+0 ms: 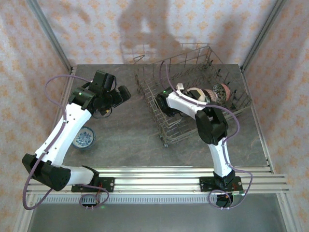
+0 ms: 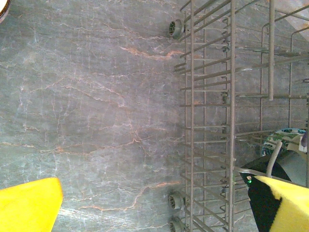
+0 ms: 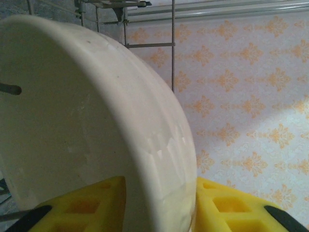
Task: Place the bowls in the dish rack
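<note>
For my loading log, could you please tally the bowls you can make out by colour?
Blue-and-white patterned ceramic bowl: 1
Plain white ceramic bowl at the right hand: 1
Pinkish round bowl in the grey wire dish rack: 1
Dark patterned round bowl in the rack: 1
Total: 4 visible

You're looking at a plain cream-white bowl (image 3: pixel 82 121), and the fingers (image 3: pixel 227 208) on the right gripper (image 3: pixel 159 205) are bright yellow. The dish rack (image 1: pixel 166 128) is grey wire. The table (image 1: pixel 125 140) is grey marble, veined rust-orange. There's a blue-and-white patterned bowl (image 1: pixel 85 138), then a pinkish bowl (image 1: pixel 195 93), and possibly a brown-speckled bowl (image 1: pixel 221 92). The wallpaper (image 1: pixel 96 29) is pale pink with orange motifs.
</note>
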